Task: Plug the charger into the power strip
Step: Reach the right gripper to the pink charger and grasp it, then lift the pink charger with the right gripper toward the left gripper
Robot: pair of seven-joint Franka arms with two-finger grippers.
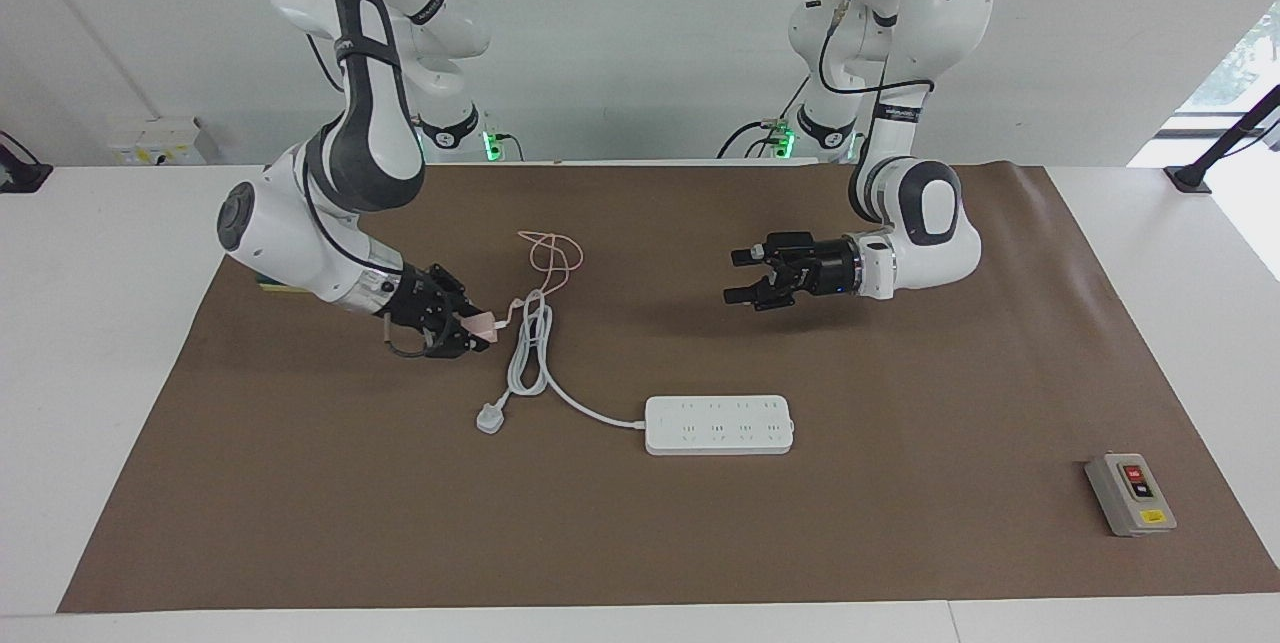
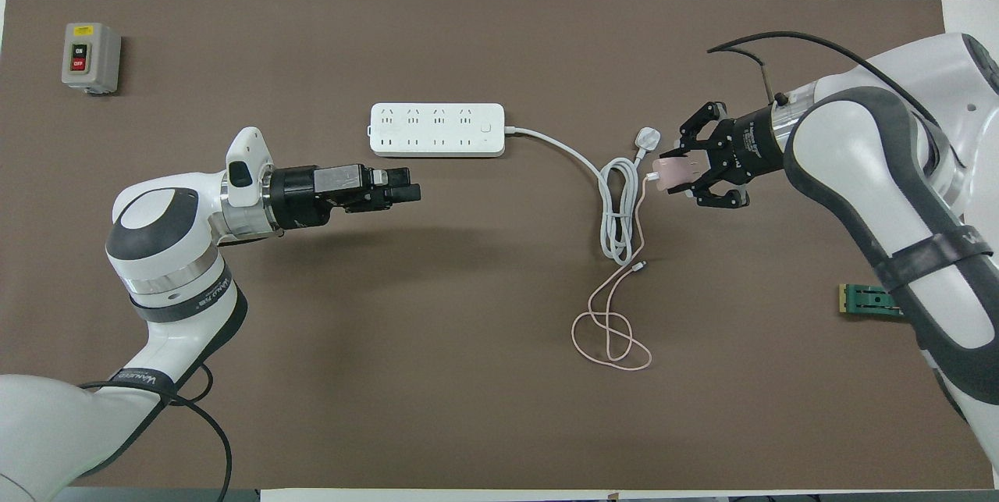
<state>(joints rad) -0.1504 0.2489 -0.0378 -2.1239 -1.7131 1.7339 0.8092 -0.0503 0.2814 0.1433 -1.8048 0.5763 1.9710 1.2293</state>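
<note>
Your right gripper [image 1: 478, 331] is clamping the small pale pink cube-shaped charger [image 1: 487, 325] over the coiled thick white cord [image 1: 530, 355], its thin pink cable [image 2: 616, 326] trailing toward the robots. Your left gripper [image 1: 738, 275] is hanging with jaws parted and empty above the brown mat [image 1: 900, 443]. The flat white power strip [image 1: 719, 424] is lying sockets up, its long axis running along the table.

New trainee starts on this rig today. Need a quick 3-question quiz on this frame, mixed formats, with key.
1. Multiple choice: which gripper holds the charger?
A. left gripper
B. right gripper
C. neither

2. True or false: the charger is already plugged into the power strip.

3. Fill in: the left gripper hangs open over the bare brown ____, holding nothing.

Key
1. B. The right gripper is shut on the charger, beside the coiled white cord.
2. False. All sockets on the strip look free.
3. mat
</note>
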